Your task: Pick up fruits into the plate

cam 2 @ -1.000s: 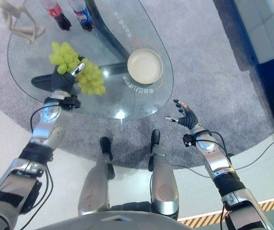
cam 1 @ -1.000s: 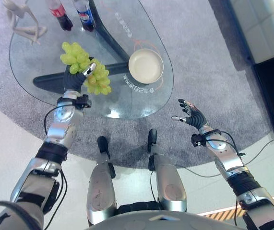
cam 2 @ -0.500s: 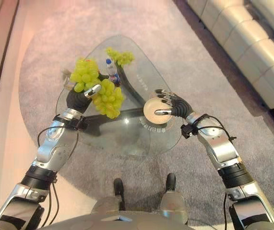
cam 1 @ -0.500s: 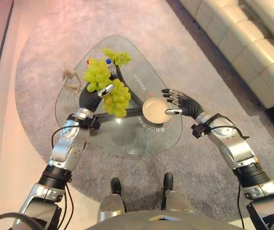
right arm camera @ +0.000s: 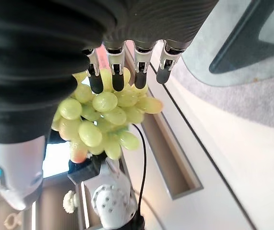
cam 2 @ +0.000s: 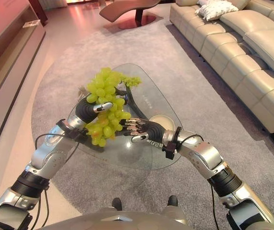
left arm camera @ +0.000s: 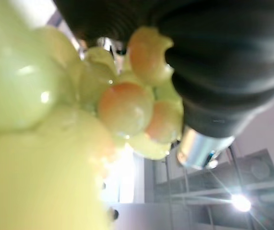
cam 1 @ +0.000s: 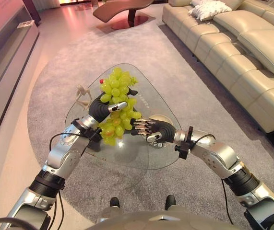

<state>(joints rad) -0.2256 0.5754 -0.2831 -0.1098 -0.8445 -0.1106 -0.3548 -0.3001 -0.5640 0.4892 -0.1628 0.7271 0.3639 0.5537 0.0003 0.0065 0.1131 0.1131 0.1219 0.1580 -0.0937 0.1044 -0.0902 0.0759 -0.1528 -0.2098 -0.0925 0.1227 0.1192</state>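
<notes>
While left hand (cam 1: 101,108) grips grapes (cam 1: 115,106), right hand (cam 1: 152,130) touches

No legible text.
Dark markings on the glass table (cam 1: 141,158) by the plate (cam 1: 161,118) cannot be read.

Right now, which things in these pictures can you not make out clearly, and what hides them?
- Plate: in both eye views the right hand covers its near part.
- Left hand: shut on the grape bunch; in the left wrist view the grapes hide its fingers.
- Second grape bunch and pale figurine on the glass table: partly hidden behind the held bunch.
- Whether the right hand's fingertips touch the grapes: the right wrist view does not settle it.
</notes>
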